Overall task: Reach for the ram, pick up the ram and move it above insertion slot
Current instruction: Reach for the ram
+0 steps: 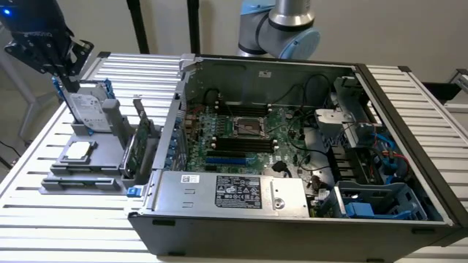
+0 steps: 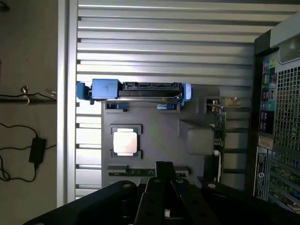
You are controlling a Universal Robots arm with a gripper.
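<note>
The ram (image 2: 131, 173) is a thin green stick standing on edge in the grey holder (image 2: 159, 133), at the holder's end away from the hard drive. My gripper (image 2: 164, 166) hangs well above that end with its fingers pressed together and nothing between them. In the exterior view the gripper (image 1: 72, 85) is high at the upper left, over the holder (image 1: 102, 159) on the slatted table. The insertion slot (image 1: 241, 143) is one of several parallel black sockets on the motherboard inside the open computer case, far toward the exterior view's right of the gripper.
On the holder stand a silver hard drive with blue rails (image 1: 87, 112), a square processor (image 1: 79, 152) and an upright green expansion card (image 1: 142, 142). The case wall (image 1: 175, 126) rises between holder and motherboard. A cable and power adapter (image 2: 36, 150) lie on the floor beyond the table edge.
</note>
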